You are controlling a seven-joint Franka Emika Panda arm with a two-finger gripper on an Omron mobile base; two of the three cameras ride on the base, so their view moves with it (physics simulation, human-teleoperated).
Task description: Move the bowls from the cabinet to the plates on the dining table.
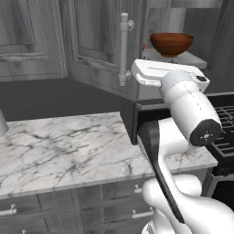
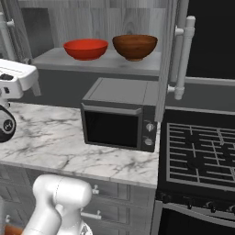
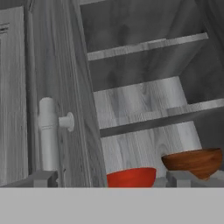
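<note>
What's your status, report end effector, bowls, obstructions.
End effector open, empty, facing open cabinet. Red bowl and brown bowl side by side on shelf, untouched. Open door at the left; path to bowls looks clear.

The arm (image 1: 185, 103) is glossy white, built of rounded, tube-like links. One joint ends in a dark grey round cap (image 1: 206, 132) with a small pale mark at its centre. A dark grey strip (image 1: 160, 169) runs along the lower link. The hand (image 1: 167, 73) is a flat white block. Two small square grey fingertips (image 3: 43, 178) belong to the gripper (image 3: 111, 180).
</note>
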